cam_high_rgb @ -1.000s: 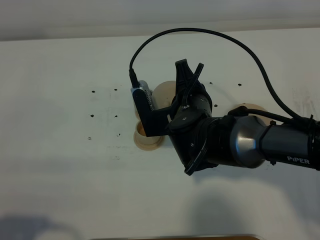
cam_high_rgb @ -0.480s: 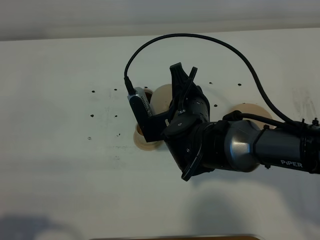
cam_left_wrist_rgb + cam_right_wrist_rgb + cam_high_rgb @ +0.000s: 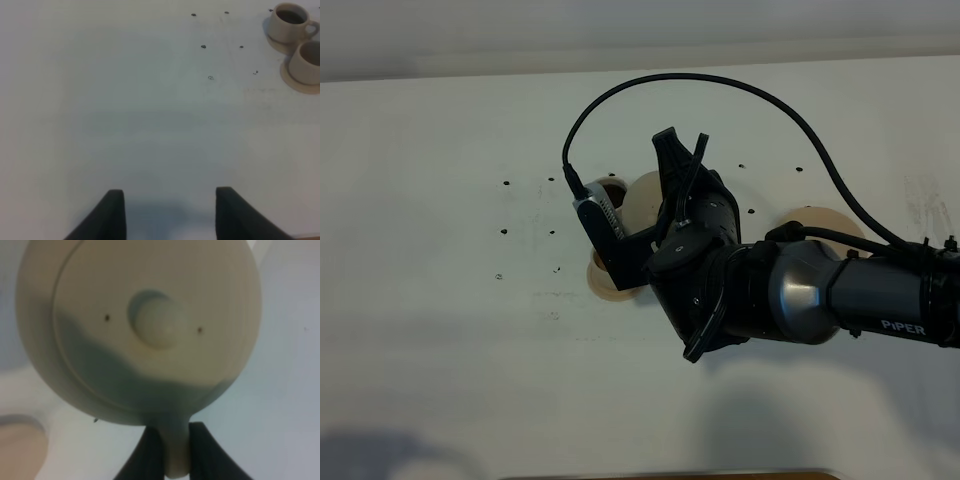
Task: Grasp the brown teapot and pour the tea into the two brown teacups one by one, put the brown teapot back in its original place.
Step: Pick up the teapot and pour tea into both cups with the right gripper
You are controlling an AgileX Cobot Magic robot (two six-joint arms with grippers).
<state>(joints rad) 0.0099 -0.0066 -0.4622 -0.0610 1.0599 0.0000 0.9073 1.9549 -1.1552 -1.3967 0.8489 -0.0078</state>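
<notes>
"PIPER", white lettering, on right arm [image 3: 905,310] link.

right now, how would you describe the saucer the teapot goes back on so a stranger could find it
On the white table, look just past the far edge of the right arm, to the right of the brown teapot. A flat round tan saucer peeks out there. Unlike the two small saucers left of the teapot, it is wider and shows no cup.

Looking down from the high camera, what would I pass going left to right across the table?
Small dark holes → teacups → teapot → large saucer.
</notes>
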